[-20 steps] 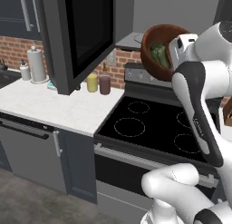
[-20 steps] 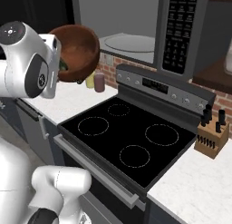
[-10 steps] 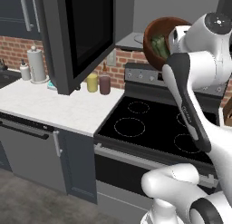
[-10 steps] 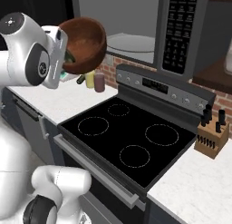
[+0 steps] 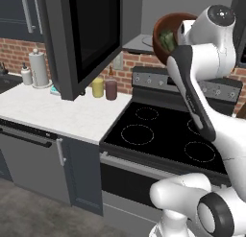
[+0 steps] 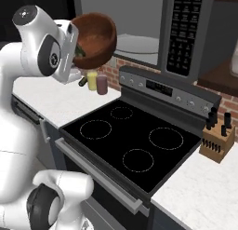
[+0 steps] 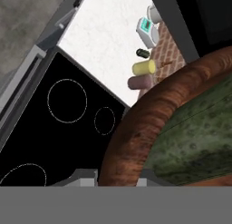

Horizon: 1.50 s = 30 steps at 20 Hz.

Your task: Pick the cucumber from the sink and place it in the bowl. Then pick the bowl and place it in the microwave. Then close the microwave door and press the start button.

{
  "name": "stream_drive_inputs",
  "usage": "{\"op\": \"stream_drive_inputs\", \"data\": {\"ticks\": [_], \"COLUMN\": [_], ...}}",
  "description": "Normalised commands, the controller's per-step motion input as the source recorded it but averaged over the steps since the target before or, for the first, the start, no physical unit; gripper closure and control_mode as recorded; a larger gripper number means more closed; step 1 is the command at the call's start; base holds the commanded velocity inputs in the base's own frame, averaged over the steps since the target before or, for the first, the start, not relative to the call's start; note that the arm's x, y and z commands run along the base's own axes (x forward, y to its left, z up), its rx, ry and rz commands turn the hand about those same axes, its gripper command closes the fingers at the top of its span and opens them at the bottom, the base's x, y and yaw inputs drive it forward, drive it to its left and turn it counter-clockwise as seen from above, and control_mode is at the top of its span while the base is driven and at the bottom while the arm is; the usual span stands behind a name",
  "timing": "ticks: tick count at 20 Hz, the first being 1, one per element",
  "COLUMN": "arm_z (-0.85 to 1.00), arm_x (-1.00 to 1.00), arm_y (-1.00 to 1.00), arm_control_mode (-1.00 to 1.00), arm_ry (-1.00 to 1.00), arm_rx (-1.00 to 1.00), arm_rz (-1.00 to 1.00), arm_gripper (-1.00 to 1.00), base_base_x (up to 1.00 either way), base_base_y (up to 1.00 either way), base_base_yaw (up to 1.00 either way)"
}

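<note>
I'm holding the bowl (image 6: pixel 95 38) up high over the stove (image 6: pixel 135 140), my pincer (image 6: pixel 76 54) pinching its rim, bowl tilted. The cucumber (image 5: pixel 167 39) is lying inside the bowl, right by the pincer. The microwave (image 6: pixel 153 26) is sitting just beyond the bowl, its microwave door (image 5: pixel 84 37) hanging wide open off to the pincer's left.

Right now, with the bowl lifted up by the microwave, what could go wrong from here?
1. The bowl is held tilted, high over the stove; the cucumber inside could slide out.
2. The gripper seems to hold the bowl only at its rim, so it might slip or swing.
3. The microwave door hangs open close beside the bowl, so the bowl might clip it or the opening's edge going in.
</note>
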Motion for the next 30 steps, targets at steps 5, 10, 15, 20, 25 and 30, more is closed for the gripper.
{"op": "stream_drive_inputs", "data": {"ticks": [5,10,15,20,25,30], "arm_z": [0.03,0.05,0.12,0.09,0.07,0.09], "arm_x": [0.43,0.42,0.34,0.41,0.42,0.44], "arm_y": [-0.19,-0.23,-0.21,-0.15,-0.11,-0.13], "arm_control_mode": [-1.00,-1.00,-1.00,-1.00,-1.00,-1.00], "arm_ry": [0.00,0.00,0.00,0.00,0.00,0.00], "arm_rx": [0.00,0.00,0.00,0.00,0.00,0.00], "arm_rz": [-0.02,-0.03,-0.03,-0.02,-0.02,-0.02], "arm_gripper": [1.00,1.00,1.00,1.00,1.00,1.00], "base_base_x": [0.00,0.00,0.00,0.00,0.00,0.00], "base_base_y": [0.00,0.00,0.00,0.00,0.00,0.00], "base_base_yaw": [0.00,0.00,0.00,0.00,0.00,0.00]}}
